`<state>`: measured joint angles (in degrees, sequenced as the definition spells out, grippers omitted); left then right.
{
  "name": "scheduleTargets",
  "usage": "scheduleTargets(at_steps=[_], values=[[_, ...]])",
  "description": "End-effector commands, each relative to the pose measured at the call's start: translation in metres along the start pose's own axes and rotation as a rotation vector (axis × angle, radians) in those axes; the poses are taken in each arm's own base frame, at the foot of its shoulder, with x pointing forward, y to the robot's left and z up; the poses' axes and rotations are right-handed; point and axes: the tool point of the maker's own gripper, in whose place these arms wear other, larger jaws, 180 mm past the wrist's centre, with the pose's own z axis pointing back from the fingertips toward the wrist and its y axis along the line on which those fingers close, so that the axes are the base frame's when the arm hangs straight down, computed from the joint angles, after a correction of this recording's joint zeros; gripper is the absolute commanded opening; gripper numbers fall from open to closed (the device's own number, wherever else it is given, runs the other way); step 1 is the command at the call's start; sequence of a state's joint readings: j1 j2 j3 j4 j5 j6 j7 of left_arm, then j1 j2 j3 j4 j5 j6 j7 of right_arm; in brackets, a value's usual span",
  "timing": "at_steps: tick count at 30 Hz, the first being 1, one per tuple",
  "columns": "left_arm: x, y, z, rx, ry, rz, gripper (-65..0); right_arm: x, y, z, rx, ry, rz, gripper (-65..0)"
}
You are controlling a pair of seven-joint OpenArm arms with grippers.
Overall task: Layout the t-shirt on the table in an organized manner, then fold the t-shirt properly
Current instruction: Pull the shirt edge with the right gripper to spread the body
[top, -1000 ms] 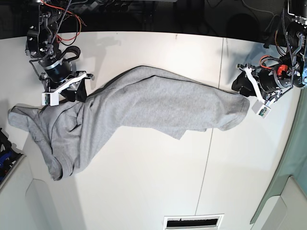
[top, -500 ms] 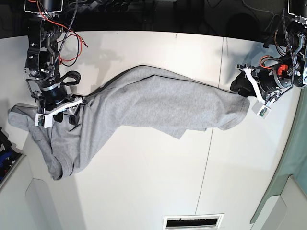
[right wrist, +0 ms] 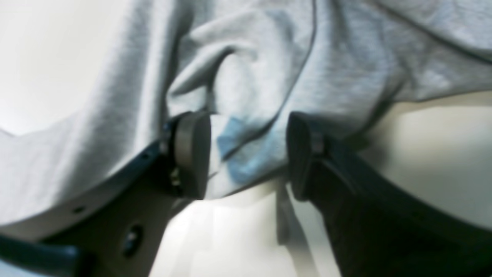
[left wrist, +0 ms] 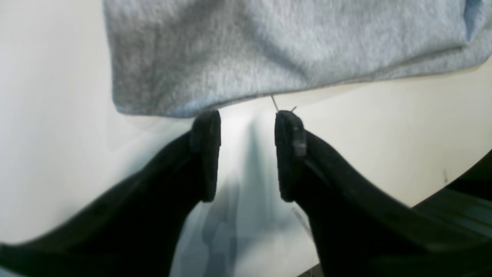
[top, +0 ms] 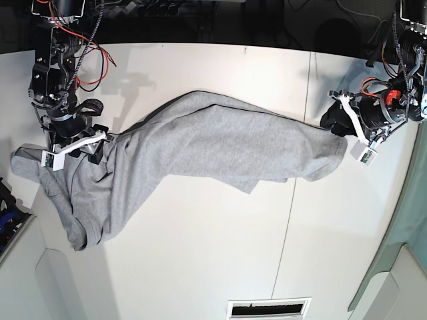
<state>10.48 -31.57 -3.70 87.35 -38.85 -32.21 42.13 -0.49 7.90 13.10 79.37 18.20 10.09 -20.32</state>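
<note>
T-shirt between right pincer fingers.

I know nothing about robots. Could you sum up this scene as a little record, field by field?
garment: grey t-shirt, bunched and stretched across the table, not yet flat
surface: white table
left gripper: open, at the shirt's edge, holding nothing
right gripper: open, fabric lying between its jaws
lettering: none visible
fold: not started
</note>
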Motion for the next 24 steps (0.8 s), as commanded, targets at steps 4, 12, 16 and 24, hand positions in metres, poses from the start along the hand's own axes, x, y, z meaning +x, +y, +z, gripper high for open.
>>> scheduleTargets(at_steps=[4, 12, 16, 24], values=[[0.015, 0.004, 0.006, 0.001, -0.045, -0.020, -39.7, 0.013, 0.002, 0.000, 0.021, -0.040, -0.008, -33.3], [0.015, 0.004, 0.006, 0.001, -0.044, -0.020, -39.7, -0.009, 0.016, -0.016, 0.089, 0.002, -0.025, -33.3], [0.015, 0.004, 0.006, 0.001, -0.044, -0.020, -39.7, -0.009, 0.025, -0.019, 0.101, -0.005, -0.046, -33.3], [0.015, 0.004, 0.006, 0.002, -0.043, -0.021, -39.7, 0.000, 0.030, -0.020, 0.113, -0.026, -0.044, -33.3]])
